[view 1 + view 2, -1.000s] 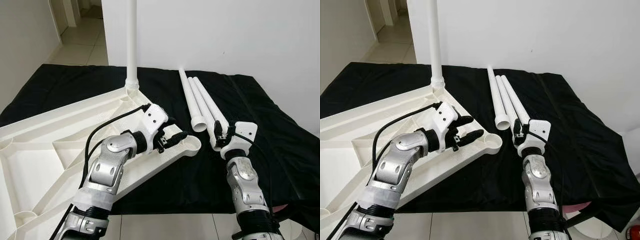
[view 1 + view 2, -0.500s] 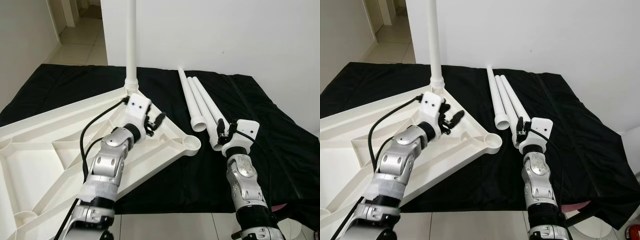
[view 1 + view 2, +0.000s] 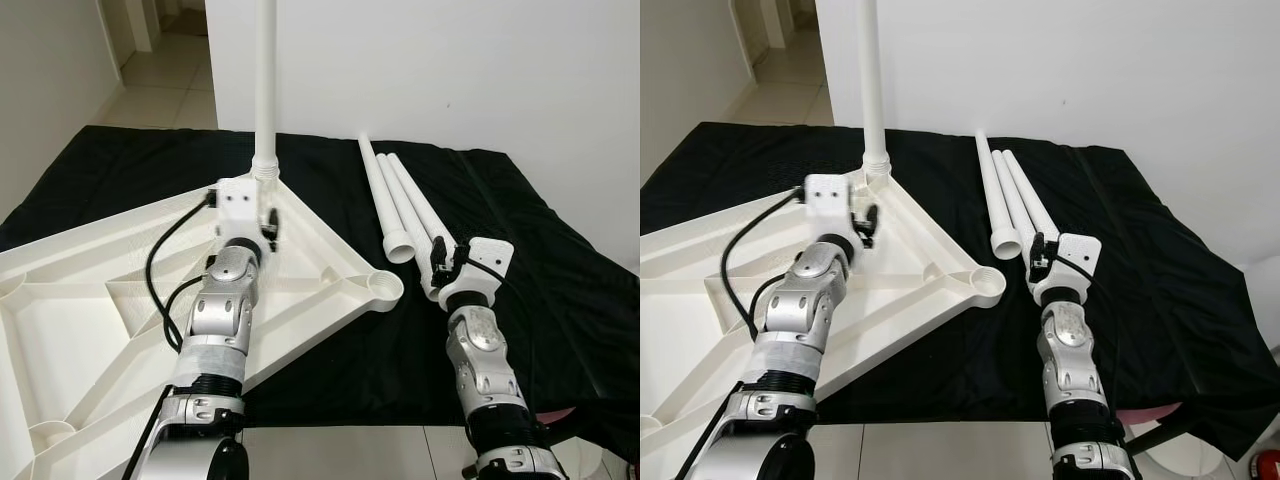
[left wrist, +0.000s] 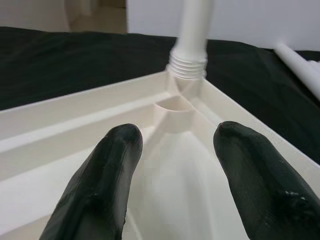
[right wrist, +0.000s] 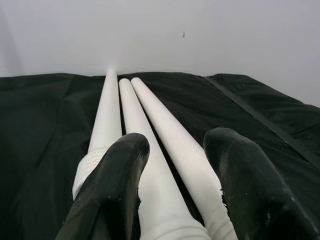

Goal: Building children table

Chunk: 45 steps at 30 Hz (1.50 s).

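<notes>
Right now the white tabletop [image 3: 120,270] lies upside down on the worktop [image 3: 560,260], which has a black cloth over it, so the holes for the legs face up. One leg [image 3: 264,80] already stands straight up in the far corner hole, and it looks screwed in there. Three more legs [image 3: 400,205] lie side by side on the cloth, just beside the tabletop, most likely so they are easy to reach. An empty hole [image 3: 385,288] sits at the near corner, close to those legs, and it seems ready for the next one. The left tool [image 4: 175,165] hovers over the tabletop near the standing leg, with its fingers [image 4: 105,175] wide apart and nothing between them. The right tool [image 5: 172,200] is at the near ends of the loose legs. Its fingers [image 5: 245,185] are spread open on either side of two of them, and it has not closed on any leg yet.
</notes>
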Available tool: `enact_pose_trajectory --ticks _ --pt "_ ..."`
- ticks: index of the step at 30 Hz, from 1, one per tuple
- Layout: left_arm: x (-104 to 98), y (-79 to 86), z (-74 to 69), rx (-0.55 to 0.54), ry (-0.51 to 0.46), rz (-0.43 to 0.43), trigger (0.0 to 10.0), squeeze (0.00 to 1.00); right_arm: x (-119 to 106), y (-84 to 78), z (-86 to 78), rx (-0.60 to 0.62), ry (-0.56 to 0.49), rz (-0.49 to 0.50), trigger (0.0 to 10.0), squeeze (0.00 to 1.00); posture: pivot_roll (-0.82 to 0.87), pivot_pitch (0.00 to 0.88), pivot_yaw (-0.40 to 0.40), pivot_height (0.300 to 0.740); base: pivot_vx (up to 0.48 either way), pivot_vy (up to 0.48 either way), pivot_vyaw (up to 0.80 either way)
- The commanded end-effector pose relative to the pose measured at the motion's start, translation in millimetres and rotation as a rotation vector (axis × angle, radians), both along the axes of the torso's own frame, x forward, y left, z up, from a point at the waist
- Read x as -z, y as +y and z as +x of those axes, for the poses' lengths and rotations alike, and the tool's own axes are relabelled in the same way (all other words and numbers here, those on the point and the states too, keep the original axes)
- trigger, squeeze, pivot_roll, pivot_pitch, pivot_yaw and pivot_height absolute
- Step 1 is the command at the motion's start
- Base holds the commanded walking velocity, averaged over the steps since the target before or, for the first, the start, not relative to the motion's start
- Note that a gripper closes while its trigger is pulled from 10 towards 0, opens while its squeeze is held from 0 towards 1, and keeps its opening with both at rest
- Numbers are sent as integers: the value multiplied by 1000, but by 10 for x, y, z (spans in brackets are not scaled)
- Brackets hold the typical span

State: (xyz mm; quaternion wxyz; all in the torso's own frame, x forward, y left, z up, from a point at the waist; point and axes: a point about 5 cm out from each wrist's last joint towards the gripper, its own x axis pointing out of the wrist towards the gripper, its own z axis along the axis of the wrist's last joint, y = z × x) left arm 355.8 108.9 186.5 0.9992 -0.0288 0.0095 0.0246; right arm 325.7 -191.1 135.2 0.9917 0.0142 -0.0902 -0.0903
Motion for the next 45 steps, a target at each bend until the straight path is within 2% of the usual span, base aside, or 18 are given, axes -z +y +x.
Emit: enact_pose_trajectory --ticks 1,4,6,8,10,16,23,30,31,38,39,40,41,44,45 --pt "14 -85 -31 24 -23 34 10000 0 39 -36 13 18 23 5 10000 0 -47 0 -68 740 0 0 0" --pt "-24 -163 -65 94 -80 56 10000 0 80 -51 21 16 43 0 10000 0 -46 0 -74 740 0 0 0" --pt "-24 -163 -65 94 -80 56 10000 0 80 -51 21 16 43 0 10000 0 -46 0 -74 740 0 0 0" --pt "-43 -240 -124 203 -138 -2 10000 0 115 -73 25 3 57 -7 10000 0 -41 0 -80 740 0 0 0" --pt "-55 -254 -161 229 -173 9 10000 0 143 -86 20 -10 65 -13 10000 0 -41 0 -80 740 0 0 0" --pt "-62 -233 -223 212 -219 40 10000 0 232 -158 -42 -6 83 -16 10000 0 -34 0 -84 740 0 0 0" --pt "-102 -190 -217 203 -244 75 10000 0 310 -174 -120 1 104 -15 10000 0 -33 0 -89 740 0 0 0" --pt "-108 -248 -239 250 -264 81 10000 0 438 -238 -141 -5 153 -6 10000 0 -33 0 -77 740 0 0 0" --pt "-107 -269 -250 261 -270 86 10000 0 461 -260 -129 -14 163 -1 10000 1000 -33 0 -75 740 0 0 0" --pt "-144 -320 -248 288 -281 84 10000 0 425 -297 -69 -62 157 -16 10000 1000 -28 0 -78 740 0 0 0" --pt "-149 -320 -242 287 -282 86 10000 0 433 -297 -47 -81 173 -17 10000 937 -28 0 -78 740 0 0 0" --pt "-149 -320 -242 287 -282 86 10000 0 433 -297 -47 -81 173 -17 10000 937 -28 0 -78 740 0 0 0" --pt "-156 -324 -237 289 -283 85 10000 0 445 -298 -26 -96 190 -15 10000 0 -27 0 -77 740 0 0 0" --pt "-167 -339 -230 297 -282 81 10000 0 459 -292 13 -127 215 -12 10000 0 -27 0 -74 740 0 0 0" --pt "-163 -370 -233 330 -273 73 10000 0 460 -287 31 -139 220 -8 10000 0 -26 0 -74 740 0 0 0"
